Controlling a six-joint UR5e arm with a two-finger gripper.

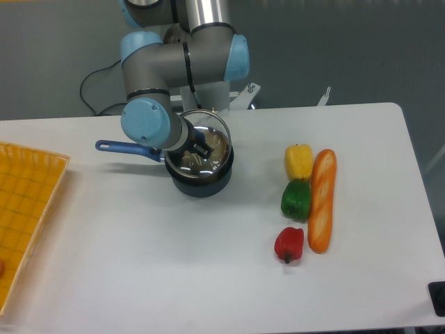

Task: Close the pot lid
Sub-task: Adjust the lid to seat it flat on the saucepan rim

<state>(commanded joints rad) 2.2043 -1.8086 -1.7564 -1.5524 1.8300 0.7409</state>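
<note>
The pot (201, 182) is a small dark grey saucepan on the white table, with its blue handle (125, 147) pointing left. The pot lid (207, 141), clear glass with a metal rim, lies over the pot's mouth, its far edge a little raised. My gripper (201, 147) reaches over the pot from the left and its dark fingers sit at the lid's centre, where a bit of the blue knob shows between them. The fingers appear closed around that knob.
To the right lie a yellow pepper (298, 161), a green pepper (296, 200), a red pepper (289, 244) and a bread loaf (322, 200). A yellow tray (28, 209) lies at the left table edge. The arm's base stands behind the pot.
</note>
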